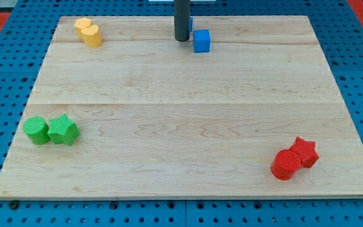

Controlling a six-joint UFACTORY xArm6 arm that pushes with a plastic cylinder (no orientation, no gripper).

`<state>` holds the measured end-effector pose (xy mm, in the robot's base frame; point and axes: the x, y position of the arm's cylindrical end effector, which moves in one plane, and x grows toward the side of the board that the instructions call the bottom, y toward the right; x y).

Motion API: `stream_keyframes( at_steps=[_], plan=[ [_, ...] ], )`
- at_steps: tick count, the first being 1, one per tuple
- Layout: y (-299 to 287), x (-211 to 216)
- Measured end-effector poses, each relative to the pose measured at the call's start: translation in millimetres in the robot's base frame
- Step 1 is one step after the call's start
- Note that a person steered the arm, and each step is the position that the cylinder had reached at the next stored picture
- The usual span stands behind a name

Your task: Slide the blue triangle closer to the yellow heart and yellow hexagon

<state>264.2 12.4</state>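
The wooden board (188, 113) spans the view. My tip (181, 40) is a bare rod with no jaws to open or close. Far toward the view's bottom: green blocks (51, 130) left of it, red blocks (294, 158) right. Two touching yellow blocks (88, 31) sit well left. A blue block (201, 40), shape unclear, sits just right.

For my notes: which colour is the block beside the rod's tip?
Blue, just right of my tip; seen in the camera view.
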Motion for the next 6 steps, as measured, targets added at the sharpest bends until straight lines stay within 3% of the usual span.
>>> stream_keyframes(
  at_steps=[1, 2, 3, 5, 6],
  plan=[
    [90, -12],
    [85, -59],
    [30, -68],
    [-127, -15],
    [-87, -11]
  ],
)
